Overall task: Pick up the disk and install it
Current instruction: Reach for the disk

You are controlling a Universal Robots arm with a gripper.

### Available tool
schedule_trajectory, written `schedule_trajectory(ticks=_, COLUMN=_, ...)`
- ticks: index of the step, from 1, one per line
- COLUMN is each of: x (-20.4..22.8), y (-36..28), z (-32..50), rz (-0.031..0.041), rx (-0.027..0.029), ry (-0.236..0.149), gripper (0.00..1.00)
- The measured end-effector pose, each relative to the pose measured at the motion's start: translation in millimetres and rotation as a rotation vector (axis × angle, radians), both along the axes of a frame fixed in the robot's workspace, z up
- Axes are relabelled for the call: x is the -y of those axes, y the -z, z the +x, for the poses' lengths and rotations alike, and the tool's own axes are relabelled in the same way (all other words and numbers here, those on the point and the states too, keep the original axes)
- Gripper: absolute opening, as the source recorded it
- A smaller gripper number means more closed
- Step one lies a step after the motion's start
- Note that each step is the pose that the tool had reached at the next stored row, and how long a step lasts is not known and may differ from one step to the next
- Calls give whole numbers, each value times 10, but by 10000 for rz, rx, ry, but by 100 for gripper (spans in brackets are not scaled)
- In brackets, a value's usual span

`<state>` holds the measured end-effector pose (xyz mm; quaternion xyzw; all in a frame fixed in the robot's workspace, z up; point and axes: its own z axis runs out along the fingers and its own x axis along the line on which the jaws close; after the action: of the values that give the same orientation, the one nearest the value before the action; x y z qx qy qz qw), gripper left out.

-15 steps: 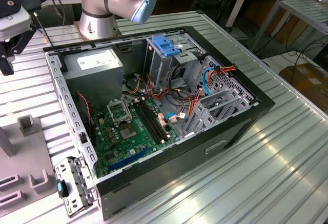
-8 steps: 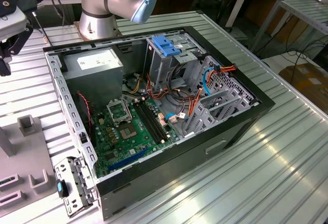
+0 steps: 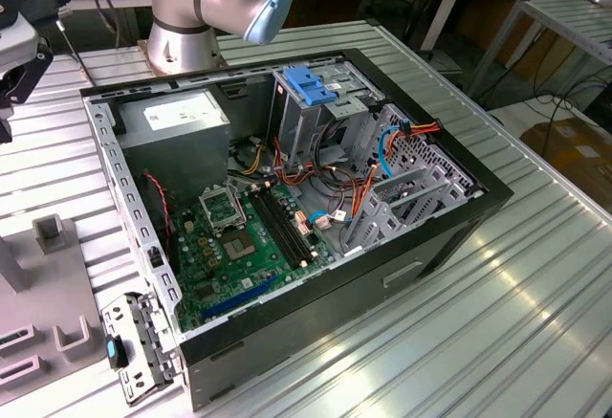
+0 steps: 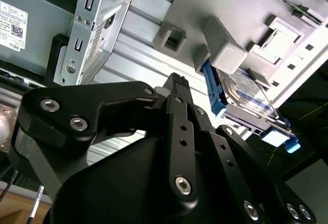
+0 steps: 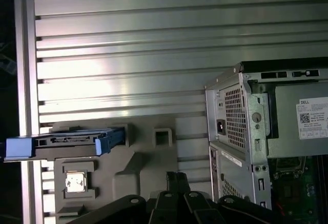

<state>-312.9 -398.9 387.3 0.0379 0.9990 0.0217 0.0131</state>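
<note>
One disk (image 5: 64, 144) stands on edge in a grey holder (image 5: 148, 162), its long axis along the grooves of the table (image 5: 128, 55). Its label (image 4: 249, 88) is unreadable. The gripper (image 5: 177, 177) is closed and empty, apart from the disk.

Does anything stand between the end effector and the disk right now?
Nothing visible does. In the first wrist view, only bare grey fixture lies between the end effector and the disk.

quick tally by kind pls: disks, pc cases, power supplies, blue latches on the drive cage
disk: 1
pc case: 1
power supply: 1
blue latch: 1
total: 4
</note>
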Motion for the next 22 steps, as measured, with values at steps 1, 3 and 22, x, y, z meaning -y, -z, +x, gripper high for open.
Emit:
schedule_trajectory(ticks=1, x=0, y=0, z=-5, rz=0, rx=0, ry=0, gripper=11)
schedule_trajectory(ticks=3, x=0, y=1, z=-18, rz=1, rx=1, ry=0, gripper=11)
schedule_trajectory(ticks=22, x=0, y=7, z=-151, rz=0, rx=0, ry=0, gripper=11)
